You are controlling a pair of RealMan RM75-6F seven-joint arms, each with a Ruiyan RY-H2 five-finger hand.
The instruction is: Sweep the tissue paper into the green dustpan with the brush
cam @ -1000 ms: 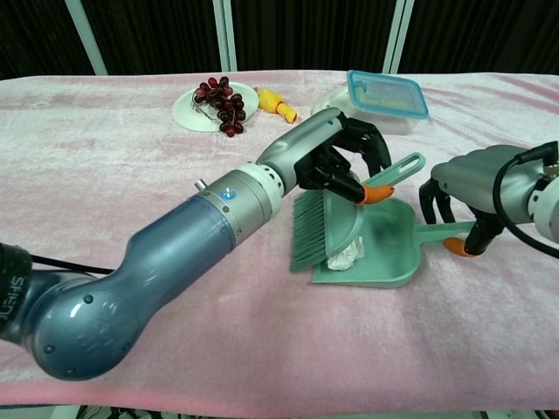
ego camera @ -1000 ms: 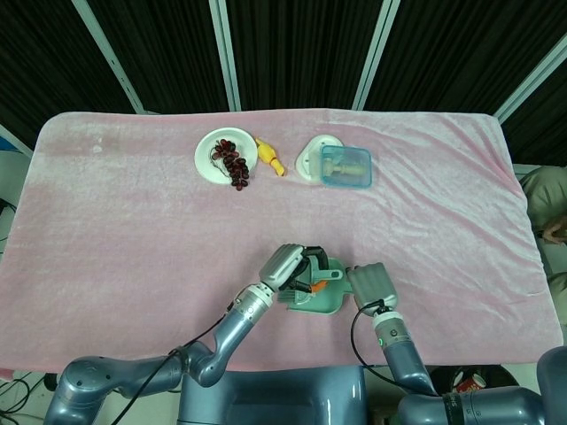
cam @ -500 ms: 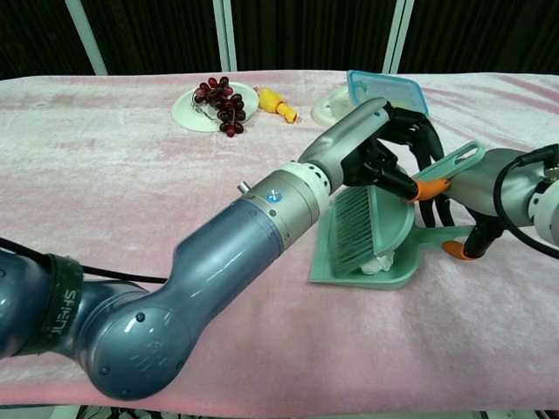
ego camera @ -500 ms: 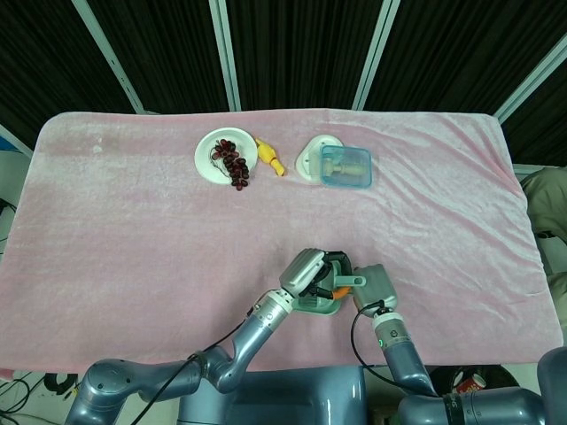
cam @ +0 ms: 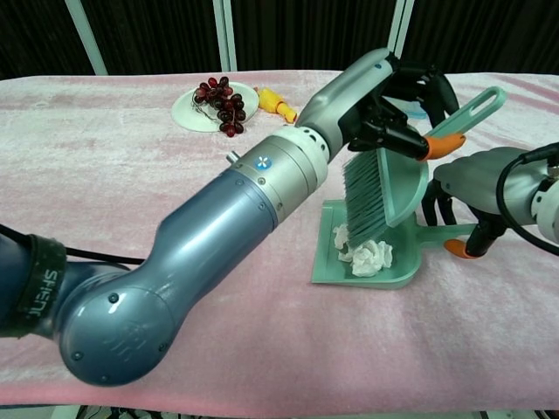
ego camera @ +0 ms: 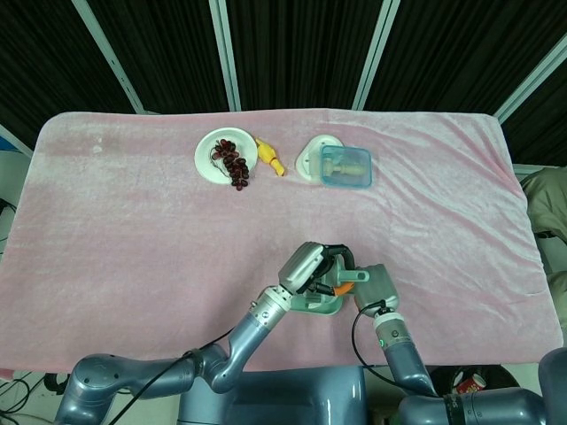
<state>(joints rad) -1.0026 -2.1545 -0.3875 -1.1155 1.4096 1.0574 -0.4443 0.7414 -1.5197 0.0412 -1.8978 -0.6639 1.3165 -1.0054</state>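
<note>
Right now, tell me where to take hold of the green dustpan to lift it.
Grip the dustpan by its handle, coming from the robot's right, where the right hand already holds it. The handle sticks out sideways there; the pan's open mouth holds the tissue paper.

Head view high, slanting down; chest view low, close — shared: dustpan [ego camera: 321, 305] area.
</note>
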